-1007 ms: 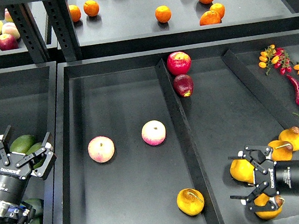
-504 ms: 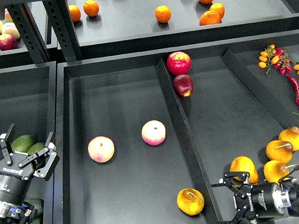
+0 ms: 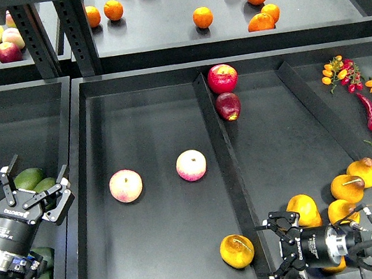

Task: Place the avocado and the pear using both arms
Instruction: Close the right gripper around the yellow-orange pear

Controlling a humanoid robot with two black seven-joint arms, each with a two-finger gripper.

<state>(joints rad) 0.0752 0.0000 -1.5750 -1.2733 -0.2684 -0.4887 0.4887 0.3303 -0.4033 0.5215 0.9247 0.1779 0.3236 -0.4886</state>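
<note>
Two grippers spread open, neither holding fruit. Left gripper (image 3: 26, 195) poised over the avocado (image 3: 28, 178) among like fruit in the left bin (image 3: 64, 130). Right gripper (image 3: 278, 251) low at the divider (image 3: 230, 175), jaws facing a lone pear (image 3: 236, 250) in the centre tray (image 3: 103, 195); further pears (image 3: 302, 209) just behind. Best approached by centring each fruit between the fingers (image 3: 275, 222), closing gently on the widest part, and keeping neighbours untouched.

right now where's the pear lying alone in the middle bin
In the head view, the pear lies at the near right corner of the middle bin, against the divider, just left of the right end effector.
</note>
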